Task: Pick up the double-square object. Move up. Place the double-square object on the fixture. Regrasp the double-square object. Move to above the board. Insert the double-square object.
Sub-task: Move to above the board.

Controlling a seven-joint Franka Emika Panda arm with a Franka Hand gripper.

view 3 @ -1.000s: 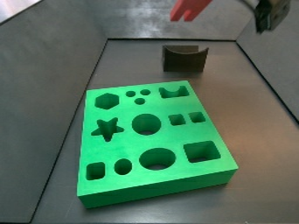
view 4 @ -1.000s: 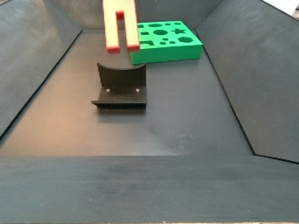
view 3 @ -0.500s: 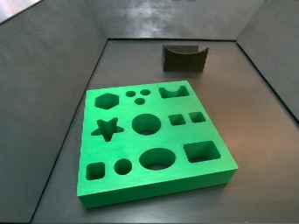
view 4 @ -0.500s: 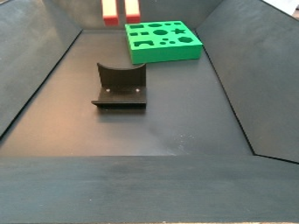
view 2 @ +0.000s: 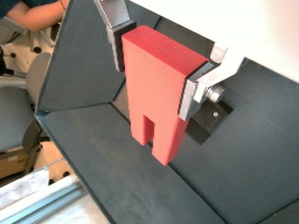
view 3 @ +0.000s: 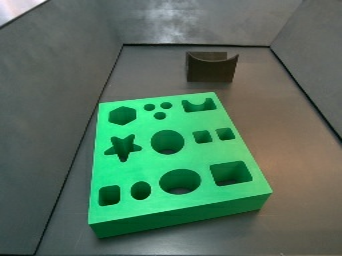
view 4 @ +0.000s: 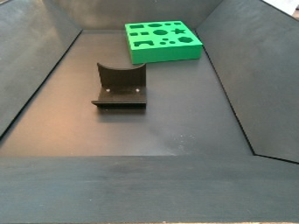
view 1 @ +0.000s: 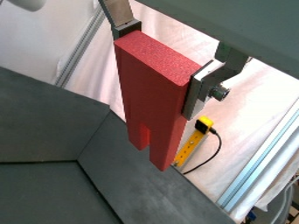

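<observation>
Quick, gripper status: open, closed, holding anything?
Gripper: jaws closed on the double-square object, prongs pointing away from the wrist. It is out of frame in both side views, so not at the fixture or the board.

Dark grey floor (view 4: pixel 163 131), sloped walls (view 3: pixel 54 60)

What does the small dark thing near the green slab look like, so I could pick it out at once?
Start at the big green board full of cut-out shapes, then look past its edge along the dark floor. There stands the fixture, apart from the board: a small dark block with a curved dip in its top. The gripper holds the red double-square object, outside both side views.
</observation>
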